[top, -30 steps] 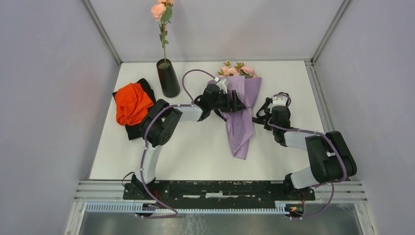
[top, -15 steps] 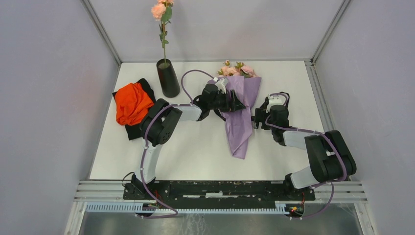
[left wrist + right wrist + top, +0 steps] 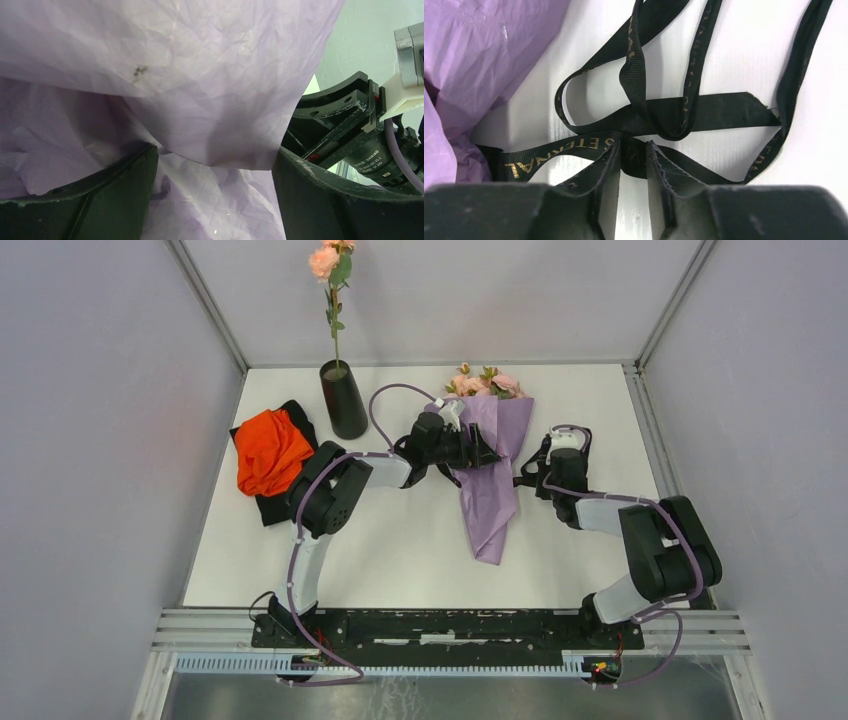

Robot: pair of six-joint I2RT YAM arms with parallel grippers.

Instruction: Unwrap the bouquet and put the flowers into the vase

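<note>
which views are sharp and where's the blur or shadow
Top external: even light, all sharp, soft shadows under the arms. Left wrist: lilac wrapping paper crisp, near fingers dark and soft. Right wrist: black ribbon sharp, gold lettering legible, own fingers blurred.

Bright, even light — soft shadows

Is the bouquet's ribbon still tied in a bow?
No. The black ribbon lies in loose loops on the table beside the lilac wrapping paper, one knot left.

left gripper (image 3: 212, 200) jaws spread wide | right gripper (image 3: 631, 165) jaws nearly closed
</note>
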